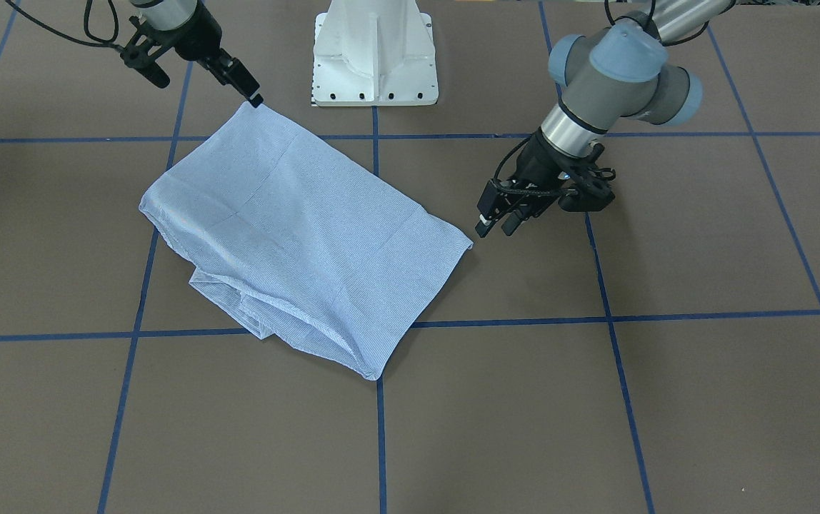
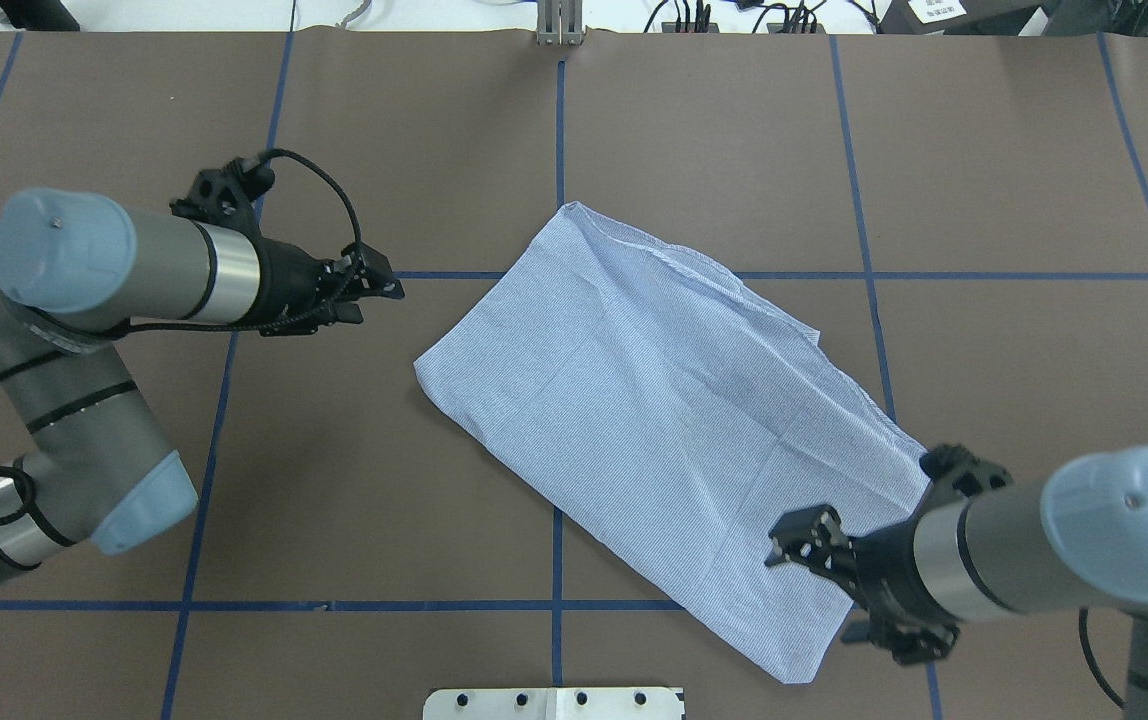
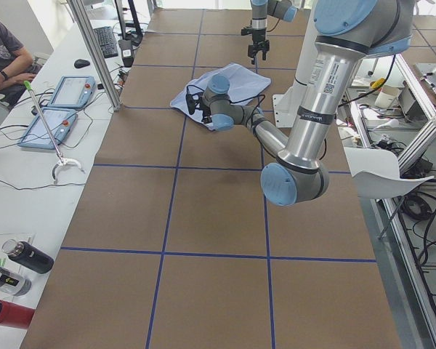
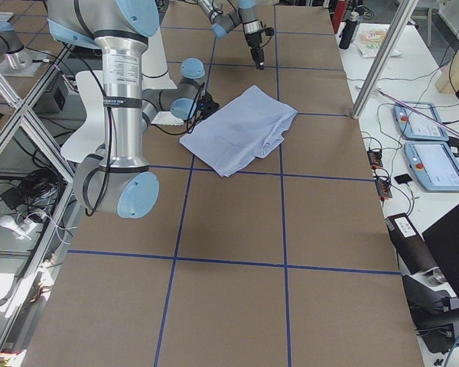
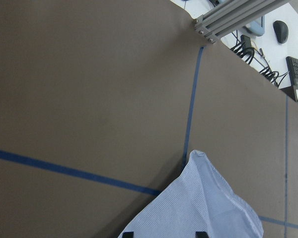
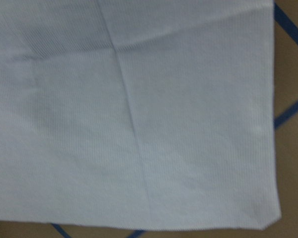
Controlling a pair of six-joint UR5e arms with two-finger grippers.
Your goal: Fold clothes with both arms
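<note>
The light blue striped shirt point(image 1: 296, 228) lies folded into a rough rectangle, flat on the brown table point(image 2: 574, 130), skewed across a blue tape cross. It also shows in the overhead view point(image 2: 664, 420). My left gripper point(image 1: 496, 227) is open and empty, just beyond the shirt's left corner point(image 2: 421, 366). Its wrist view shows that part of the shirt point(image 5: 203, 208) between the fingertips point(image 5: 128, 234). My right gripper point(image 2: 784, 545) hovers over the shirt's end nearest the base, its fingers apart and holding nothing. Its wrist view shows only flat cloth point(image 6: 139, 124) and one corner.
The white pedestal base point(image 1: 374, 57) stands just behind the shirt. Blue tape lines point(image 2: 559, 150) grid the table. An aluminium post point(image 5: 228, 17) stands at the far edge. A seated operator point(image 3: 0, 51), teach pendants point(image 3: 54, 109) and bottles point(image 3: 22, 262) sit along the side bench.
</note>
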